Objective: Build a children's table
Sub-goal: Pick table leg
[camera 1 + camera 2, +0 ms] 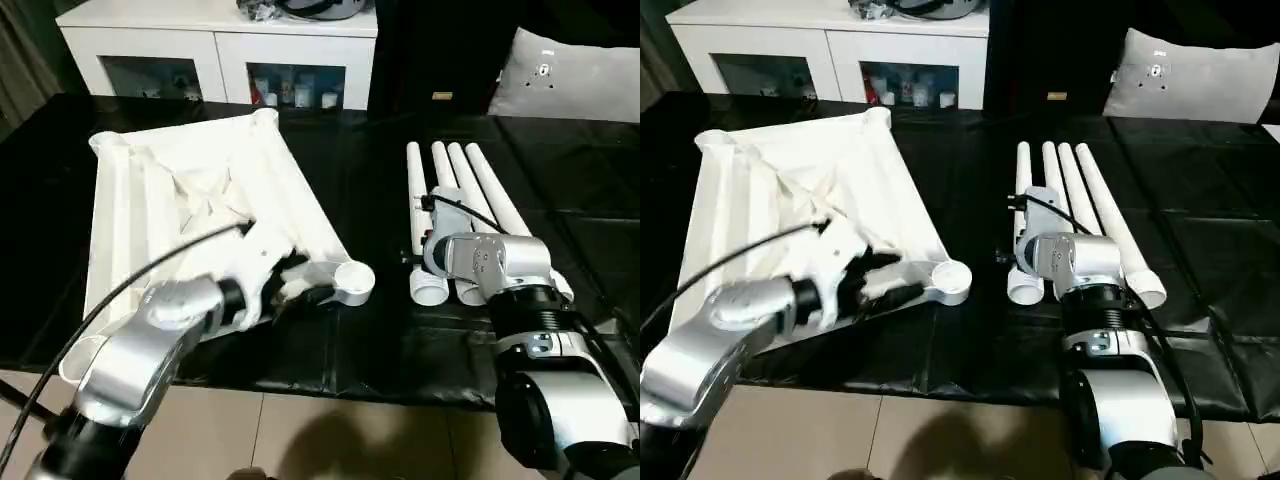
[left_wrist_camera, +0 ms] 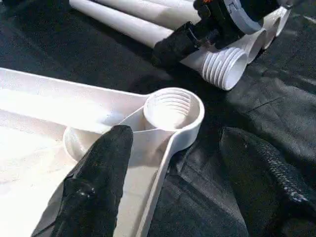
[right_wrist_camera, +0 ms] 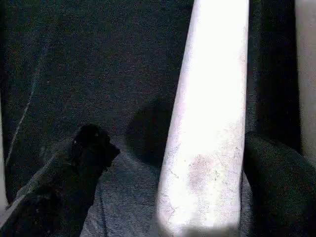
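While all four legs (image 1: 455, 215) lie unfitted side by side on the black sheet (image 1: 360, 200), the tabletop (image 1: 190, 215) rests upside down to their left with its corner sockets empty; assembly has therefore not begun and four insertions remain. The left gripper (image 2: 173, 163) reaches low over the tabletop's near corner, its fingers partly open to either side of the threaded socket (image 2: 170, 108); one finger (image 2: 101, 177) sits over the rib, the other off the edge, and nothing is clamped. The right gripper (image 3: 168, 182) points down over the legs, opened nearly full; one leg (image 3: 212, 113) lies between its fingers, apparently not yet gripped, though contact is hard to judge.
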